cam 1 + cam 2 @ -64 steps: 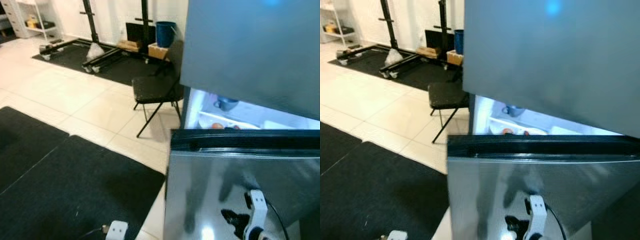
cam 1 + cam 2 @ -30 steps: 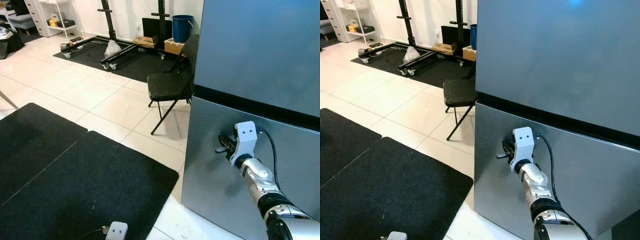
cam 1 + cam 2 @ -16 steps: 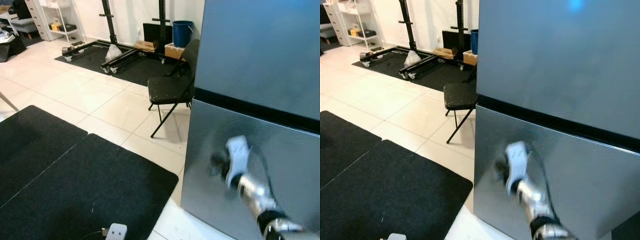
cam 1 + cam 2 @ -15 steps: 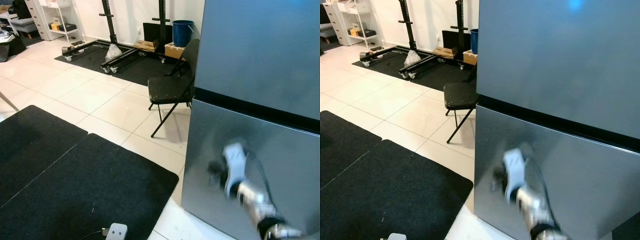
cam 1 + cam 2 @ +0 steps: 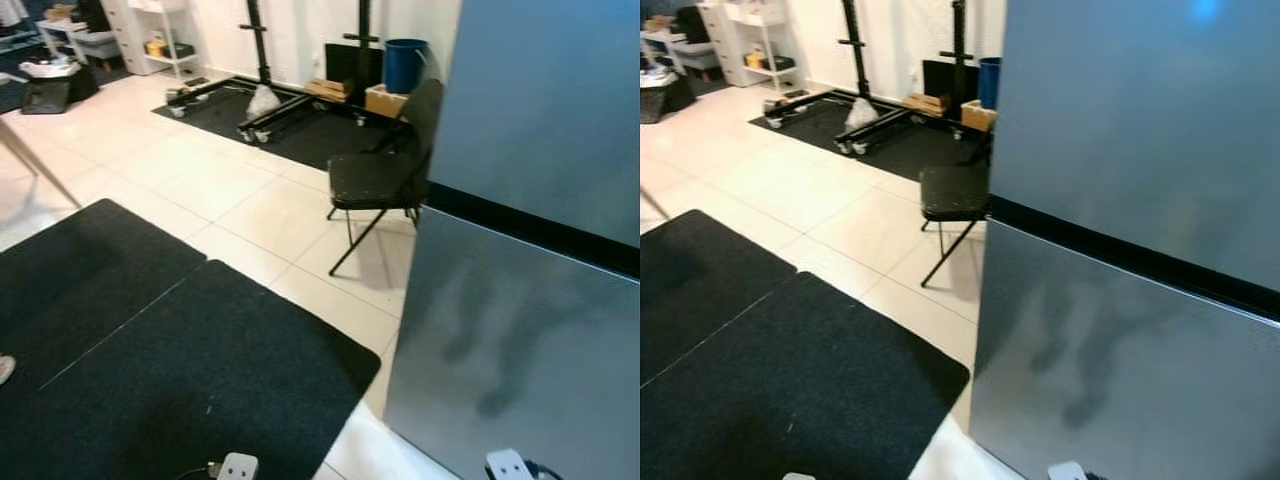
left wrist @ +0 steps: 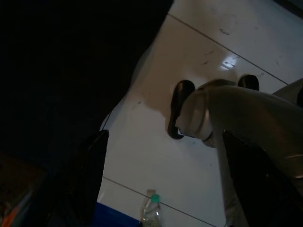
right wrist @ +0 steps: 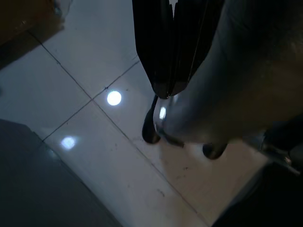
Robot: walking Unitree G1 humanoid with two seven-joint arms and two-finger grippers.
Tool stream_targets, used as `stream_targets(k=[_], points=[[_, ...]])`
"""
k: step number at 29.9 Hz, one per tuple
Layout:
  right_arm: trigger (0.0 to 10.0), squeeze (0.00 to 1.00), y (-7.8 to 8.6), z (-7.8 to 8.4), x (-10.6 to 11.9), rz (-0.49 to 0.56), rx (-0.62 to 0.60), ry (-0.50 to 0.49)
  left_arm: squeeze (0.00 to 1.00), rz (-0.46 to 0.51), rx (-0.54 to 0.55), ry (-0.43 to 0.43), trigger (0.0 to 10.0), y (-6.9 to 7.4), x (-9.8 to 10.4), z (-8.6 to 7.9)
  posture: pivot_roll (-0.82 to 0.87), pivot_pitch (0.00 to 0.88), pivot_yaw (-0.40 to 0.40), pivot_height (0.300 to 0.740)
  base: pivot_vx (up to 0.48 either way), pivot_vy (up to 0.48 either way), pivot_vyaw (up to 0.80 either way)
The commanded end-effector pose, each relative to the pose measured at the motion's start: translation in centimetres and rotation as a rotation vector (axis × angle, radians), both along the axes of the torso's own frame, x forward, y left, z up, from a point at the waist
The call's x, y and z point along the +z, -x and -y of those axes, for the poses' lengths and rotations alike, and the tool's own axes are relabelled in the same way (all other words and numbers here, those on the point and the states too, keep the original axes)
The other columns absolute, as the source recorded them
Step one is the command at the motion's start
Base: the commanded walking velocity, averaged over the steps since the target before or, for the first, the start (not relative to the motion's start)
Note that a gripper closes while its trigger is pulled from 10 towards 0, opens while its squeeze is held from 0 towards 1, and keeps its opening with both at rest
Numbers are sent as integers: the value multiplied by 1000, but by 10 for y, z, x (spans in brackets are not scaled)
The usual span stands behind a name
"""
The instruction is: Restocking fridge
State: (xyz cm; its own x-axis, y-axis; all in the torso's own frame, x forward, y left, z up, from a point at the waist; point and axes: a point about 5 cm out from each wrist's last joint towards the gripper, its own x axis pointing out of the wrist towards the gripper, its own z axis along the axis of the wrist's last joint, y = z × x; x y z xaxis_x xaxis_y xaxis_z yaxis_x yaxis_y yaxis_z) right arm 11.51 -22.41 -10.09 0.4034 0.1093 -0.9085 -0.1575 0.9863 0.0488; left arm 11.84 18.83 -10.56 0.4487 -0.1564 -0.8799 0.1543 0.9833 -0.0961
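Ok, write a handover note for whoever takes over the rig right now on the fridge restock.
Left gripper: open, empty, hanging over the floor.
Right gripper: shut, empty, pointing down at the tiles.
Fridge: both doors closed, to the robot's front right.
A bottle stands on the floor near the left gripper.
Left to do: probably check whether that bottle needs stocking; the fridge's contents are hidden.

spread left pincer (image 6: 161,189) above pale floor (image 6: 156,156)

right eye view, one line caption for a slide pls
Closed grey fridge beside a black folding chair, black floor mats on pale tiles.
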Motion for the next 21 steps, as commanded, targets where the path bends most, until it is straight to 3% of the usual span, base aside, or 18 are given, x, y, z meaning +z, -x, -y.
stream_targets(k=[1, 6, 21], points=[[10000, 0, 5, 2, -1, -21, -12, 1, 0, -18, -7, 1, 10000, 3, -1, 2, 0, 0, -10, 740, 0, 0, 775], [10000, 0, 20, 2, -5, -67, -7, 14, 0, -19, -5, 4, 10000, 3, -2, 2, 7, 0, -14, 740, 0, 0, 776], [10000, 0, 17, -4, -6, -64, 37, 21, 0, -24, -9, -4, 10000, 4, -1, -1, 3, 0, -5, 740, 0, 0, 778]])
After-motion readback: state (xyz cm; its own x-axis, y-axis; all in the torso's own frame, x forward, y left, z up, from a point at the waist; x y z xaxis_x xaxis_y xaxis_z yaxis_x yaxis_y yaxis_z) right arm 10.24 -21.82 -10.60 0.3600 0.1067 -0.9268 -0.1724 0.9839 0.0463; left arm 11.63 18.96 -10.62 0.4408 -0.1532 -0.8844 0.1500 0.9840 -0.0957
